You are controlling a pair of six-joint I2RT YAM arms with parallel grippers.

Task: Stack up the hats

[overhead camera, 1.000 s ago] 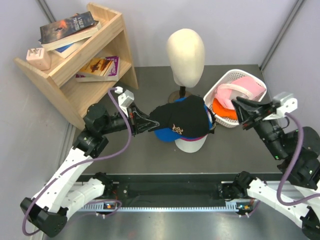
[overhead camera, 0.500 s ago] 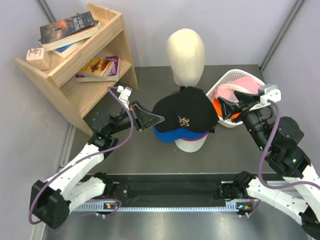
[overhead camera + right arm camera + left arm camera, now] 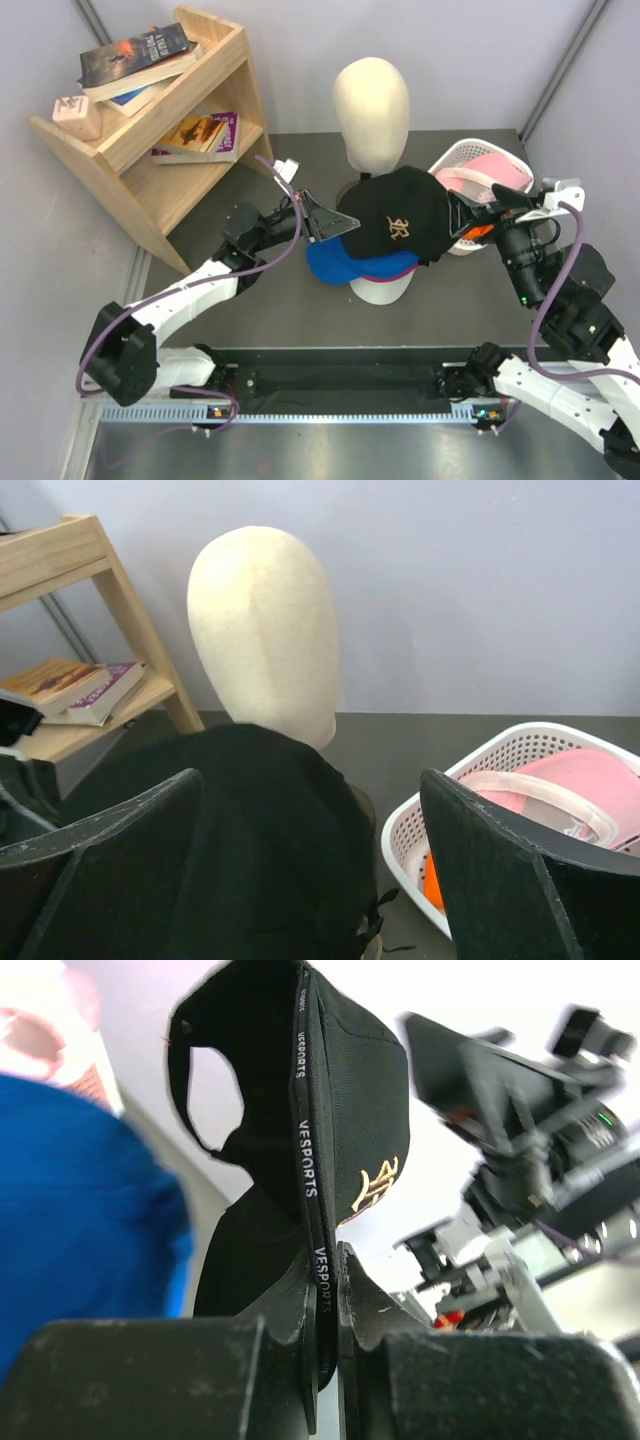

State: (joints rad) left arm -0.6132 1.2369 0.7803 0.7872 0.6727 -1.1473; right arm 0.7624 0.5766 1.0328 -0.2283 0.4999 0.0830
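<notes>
A black cap point(image 3: 395, 225) with gold lettering hangs tilted over the back right of a stack of hats: a blue cap point(image 3: 335, 262), a magenta edge point(image 3: 388, 270) and a white cap point(image 3: 385, 291). My left gripper point(image 3: 333, 224) is shut on the black cap's point(image 3: 350, 1110) lettered rim band, seen pinched between the jaws of this left gripper point(image 3: 325, 1290). My right gripper point(image 3: 463, 214) is open at the cap's right side. In its wrist view the right gripper point(image 3: 310, 860) straddles the black crown point(image 3: 250, 830) without pressing on it.
A cream mannequin head point(image 3: 371, 105) stands just behind the stack. A white slatted basket point(image 3: 458, 152) at the right holds a pink cap point(image 3: 492, 176) and an orange hat point(image 3: 482, 232). A wooden shelf point(image 3: 150, 130) with books fills the back left.
My left gripper has carried the black cap rightward and back over the stack. The right gripper has opened wide and hardly moved from its place by the basket.
</notes>
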